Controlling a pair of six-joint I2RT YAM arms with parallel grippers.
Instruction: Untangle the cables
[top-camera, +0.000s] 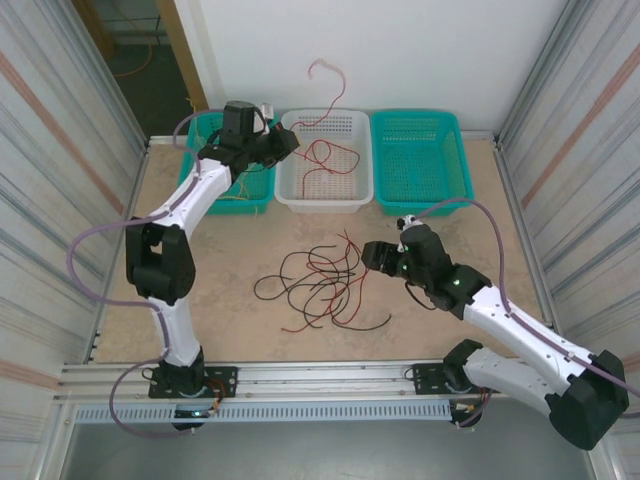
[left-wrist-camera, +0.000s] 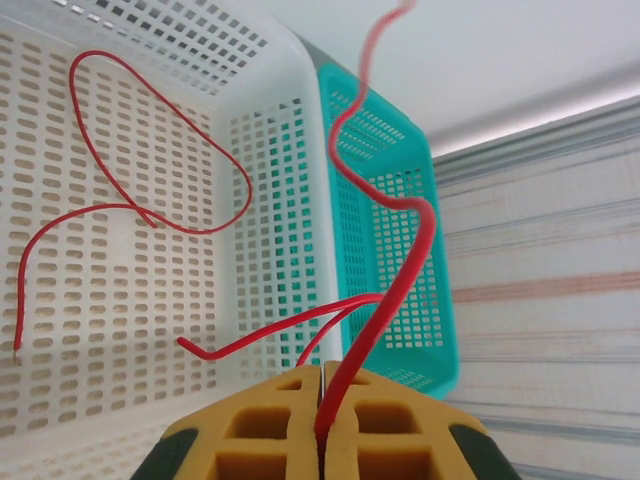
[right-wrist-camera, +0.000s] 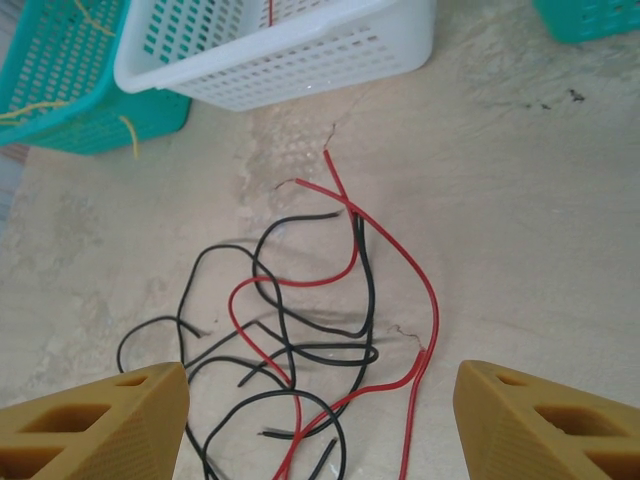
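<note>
My left gripper (top-camera: 284, 144) is stretched to the far side of the worktop (top-camera: 455, 215), above the left rim of the white basket (top-camera: 300, 198). In my left wrist view the yellow pads (left-wrist-camera: 255, 435) are pressed together on a red cable (left-wrist-camera: 405, 235). It climbs from the pinch in a wavy line. From above, its top end curls into a hook against the far wall. Two red strands also bend away from the pads to the left, above the basket.

More red wire (left-wrist-camera: 150, 210) lies looped on the floor of the white basket. I cannot tell whether it belongs to the piece I hold.

The left teal basket (top-camera: 200, 130) stands touching the white one and has yellow cables (right-wrist-camera: 45, 108) in it. The right teal basket (top-camera: 420, 198) stands on the white basket's other side.

My right gripper (top-camera: 372, 256) hangs low over the middle of the worktop with its jaws spread wide and nothing between them. It is just right of the tangle of cables (top-camera: 315, 285). These black and red strands lie crossed over one another on the worktop, near the white basket's near side. In my right wrist view the tangle lies ahead of and between my two fingers (right-wrist-camera: 110, 425). One long red strand in it arcs over several black loops.
</note>
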